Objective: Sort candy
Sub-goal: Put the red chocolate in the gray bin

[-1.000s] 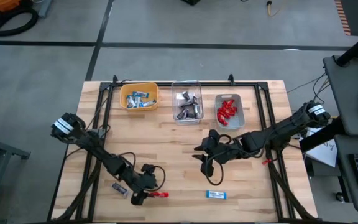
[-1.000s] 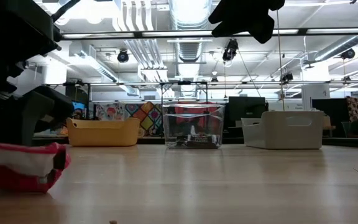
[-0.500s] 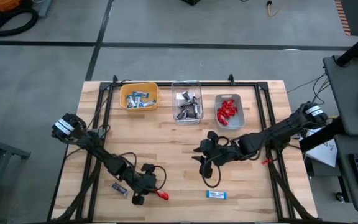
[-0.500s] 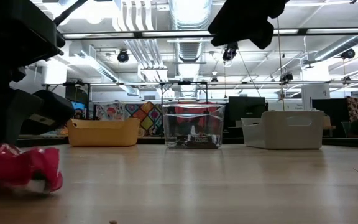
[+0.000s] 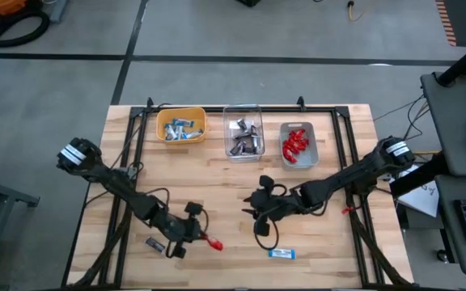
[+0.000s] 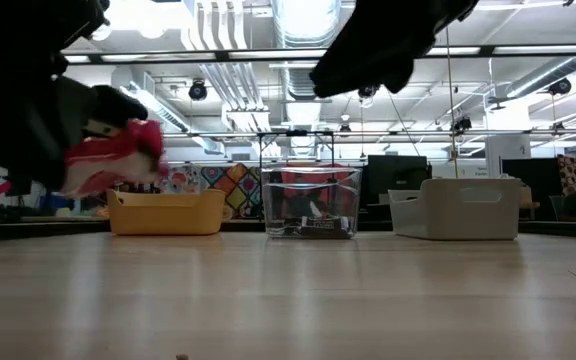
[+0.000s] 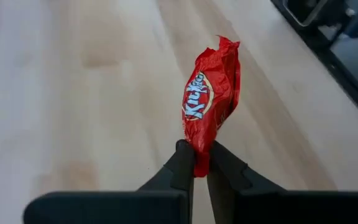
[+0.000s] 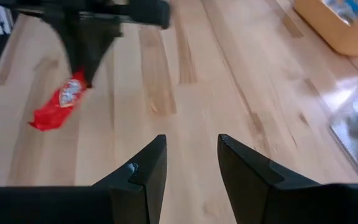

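Observation:
A bright red candy [image 7: 209,99] hangs above the wood near the table's front left, with my left gripper [image 7: 197,163] shut on it; the high view shows candy [image 5: 212,242] and gripper [image 5: 199,237] together. A dark brown candy [image 5: 154,244] lies on the table just left of that gripper. A blue-and-white candy [image 5: 281,253] lies near the front edge. My right gripper [image 5: 257,212] hovers open over mid-table, just beyond the blue-and-white candy, with nothing between its fingers [image 8: 146,171]. My left gripper pinches one crimped end of the red candy's wrapper [image 7: 199,155] between its two fingertips. The fingers slant down toward the table's right, and the candy sticks out lengthwise past them. It is lifted clear of the table [image 6: 113,155].
Three bins stand in a row at the far edge: yellow [image 5: 181,125] with blue-and-white candy, clear [image 5: 243,133] with dark candy, grey [image 5: 298,144] with red candy. Bare wood lies between the bins and both grippers.
My left gripper has shut on the red candy's end and risen, lifting the candy off the table; it now hangs clear. My right gripper has drifted a little toward the table's left and near edge, staying open.

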Available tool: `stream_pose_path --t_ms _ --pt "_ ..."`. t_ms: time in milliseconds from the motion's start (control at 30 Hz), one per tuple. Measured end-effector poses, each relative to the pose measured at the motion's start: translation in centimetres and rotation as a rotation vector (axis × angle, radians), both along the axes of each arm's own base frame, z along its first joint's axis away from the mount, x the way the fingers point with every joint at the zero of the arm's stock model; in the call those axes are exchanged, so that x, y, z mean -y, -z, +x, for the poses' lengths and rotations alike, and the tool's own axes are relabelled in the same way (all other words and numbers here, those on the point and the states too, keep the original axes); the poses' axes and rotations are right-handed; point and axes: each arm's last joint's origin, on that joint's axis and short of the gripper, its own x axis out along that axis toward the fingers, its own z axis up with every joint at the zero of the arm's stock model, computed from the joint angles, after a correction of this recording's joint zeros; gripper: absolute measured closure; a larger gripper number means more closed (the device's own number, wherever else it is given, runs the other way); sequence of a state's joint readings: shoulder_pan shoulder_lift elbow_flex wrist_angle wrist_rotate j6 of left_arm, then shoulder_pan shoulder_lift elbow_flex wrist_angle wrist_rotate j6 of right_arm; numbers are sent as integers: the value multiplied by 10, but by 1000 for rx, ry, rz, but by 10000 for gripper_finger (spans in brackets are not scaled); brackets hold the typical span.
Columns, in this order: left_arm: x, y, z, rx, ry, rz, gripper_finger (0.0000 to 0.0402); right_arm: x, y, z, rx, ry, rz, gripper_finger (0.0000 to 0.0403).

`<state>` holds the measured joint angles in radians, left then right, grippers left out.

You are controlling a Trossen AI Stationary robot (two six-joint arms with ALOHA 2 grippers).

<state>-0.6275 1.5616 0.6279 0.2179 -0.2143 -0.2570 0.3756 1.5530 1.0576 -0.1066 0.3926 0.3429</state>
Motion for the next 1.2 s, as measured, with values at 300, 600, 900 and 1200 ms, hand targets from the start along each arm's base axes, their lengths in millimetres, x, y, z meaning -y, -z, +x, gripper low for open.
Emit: stream_pose_path --t_ms 300,600,900,1200 --pt "-38 -14 -21 227 -85 51 395 -11 11 27 184 -134 -135 268" --pt "-68 -19 -34 386 -149 32 395 -13 11 45 368 -205 -233 260" --pt "-82 -22 -29 424 -209 42 396 10 15 55 370 -159 -165 214" --pt "-88 -26 -23 441 -260 60 396 27 20 61 358 -155 -88 212"
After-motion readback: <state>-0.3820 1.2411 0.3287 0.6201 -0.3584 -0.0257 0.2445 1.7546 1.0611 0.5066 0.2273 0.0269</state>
